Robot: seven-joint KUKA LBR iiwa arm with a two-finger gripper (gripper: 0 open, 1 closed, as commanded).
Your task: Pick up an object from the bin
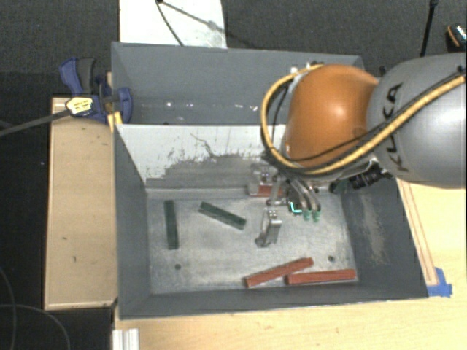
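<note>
Bin, L→R:
- left green bar: near L wall, long axis front-to-back, well apart from the rest.
- tilted green bar: mid-floor, axis runs back-left to front-right, right end points at the gripper. Near it, not touching.
- gripper: low over bare floor, mid-bin, tipped a bit. Grip state: can't tell from this angle. Nothing seen held.
- angled red bar and flat red bar: at front wall, nearly end to end, just in front and right of the gripper.

Judgement: tilted green bar is the closest pick, lies just left of the tip. Wrist prob needs a turn to close across its short side. No clutter around it. Red bars are the fallback but hug the front wall, so less room there.
</note>
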